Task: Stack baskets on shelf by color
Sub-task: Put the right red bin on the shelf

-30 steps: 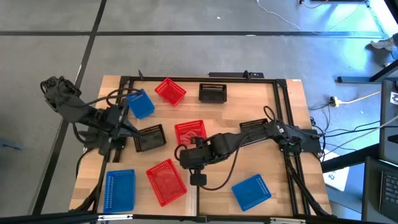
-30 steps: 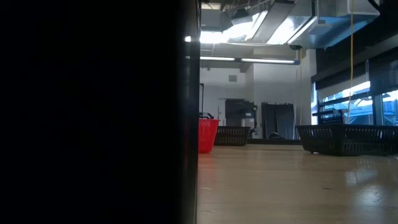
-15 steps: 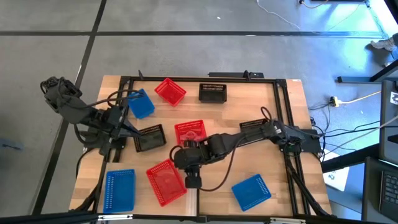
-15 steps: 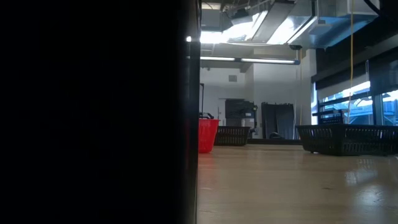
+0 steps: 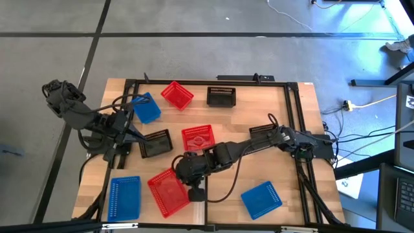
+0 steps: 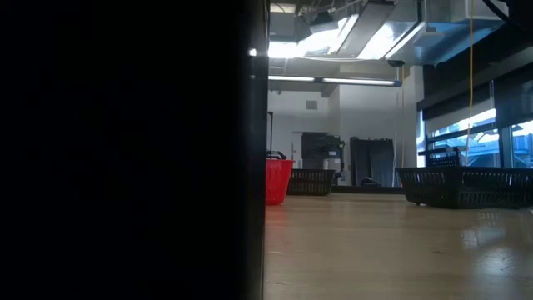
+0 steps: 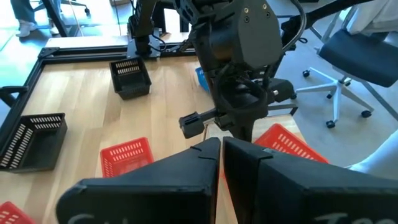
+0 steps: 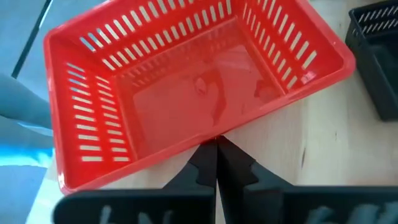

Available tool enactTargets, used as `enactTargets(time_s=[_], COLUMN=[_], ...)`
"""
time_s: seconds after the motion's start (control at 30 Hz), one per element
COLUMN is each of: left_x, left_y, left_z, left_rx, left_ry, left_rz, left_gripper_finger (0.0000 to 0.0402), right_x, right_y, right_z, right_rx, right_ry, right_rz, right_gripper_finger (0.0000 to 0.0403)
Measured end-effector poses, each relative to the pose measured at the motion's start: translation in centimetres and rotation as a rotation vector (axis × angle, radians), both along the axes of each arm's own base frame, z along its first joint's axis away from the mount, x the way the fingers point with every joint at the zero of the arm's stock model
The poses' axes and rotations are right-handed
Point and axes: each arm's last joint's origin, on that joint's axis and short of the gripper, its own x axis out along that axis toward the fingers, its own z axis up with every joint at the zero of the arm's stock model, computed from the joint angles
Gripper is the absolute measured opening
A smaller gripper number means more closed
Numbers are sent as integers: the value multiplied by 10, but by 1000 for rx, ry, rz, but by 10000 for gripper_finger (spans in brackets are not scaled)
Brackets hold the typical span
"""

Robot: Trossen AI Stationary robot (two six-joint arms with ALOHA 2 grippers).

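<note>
Red basket [image 5: 169, 190] near the table's front edge — the right gripper [image 5: 188, 177], fingers shut and empty (left gripper [image 5: 136, 136] likewise, near the left edge), presses its rim; pushing may tip it off

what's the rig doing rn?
Sorting baskets by colour, still early: they lie scattered singly on the table. The right tool, shut, presses against the rim of a red basket near the front edge; no grip on it shows. The left tool, shut and empty, waits by a black basket.
</note>
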Motion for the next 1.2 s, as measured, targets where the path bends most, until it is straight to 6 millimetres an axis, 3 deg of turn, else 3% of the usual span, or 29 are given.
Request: enactTargets(time_s=[0.3,0.57,0.8,1.2], left_x=[0,0,0,0], left_y=[0,-1,-1,-1], left_z=[0,0,0,-1], left_rx=[0,-7,-6,-3], left_ry=[0,6,7,10], left_rz=[0,-21,-21,-21], left_gripper_finger=[12,11,11,11], right_x=[8,4,-12,-9], right_y=[0,-7,9,21], right_z=[6,0,-7,0], right_rx=[31,39,86,147], right_ry=[-94,11,165,87], right_rz=[-13,-57,-33,12], right_gripper_finger=[0,0,0,0])
